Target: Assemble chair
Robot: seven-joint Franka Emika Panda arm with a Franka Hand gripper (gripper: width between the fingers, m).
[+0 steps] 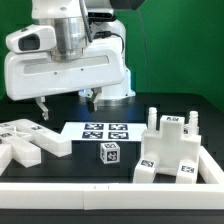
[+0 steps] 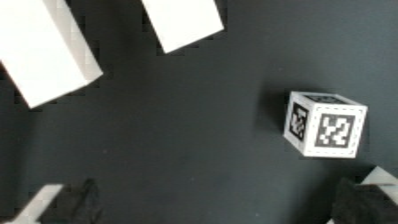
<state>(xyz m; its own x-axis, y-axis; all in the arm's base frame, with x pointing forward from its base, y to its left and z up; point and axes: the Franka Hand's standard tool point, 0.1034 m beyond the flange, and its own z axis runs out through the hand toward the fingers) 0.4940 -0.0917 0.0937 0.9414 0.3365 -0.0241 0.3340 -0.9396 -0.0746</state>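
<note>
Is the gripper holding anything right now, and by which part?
Nothing is held. The gripper hangs open above the table, fingers wide apart with nothing between them; the small tagged cube and the chair parts lie clear of it.

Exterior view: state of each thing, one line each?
tool: open, empty, raised.
chair: partly built, standing, not held.
loose parts: lying apart from the chair, unattached.
cube: resting free, tags showing.
marker board: lying flat.
</note>
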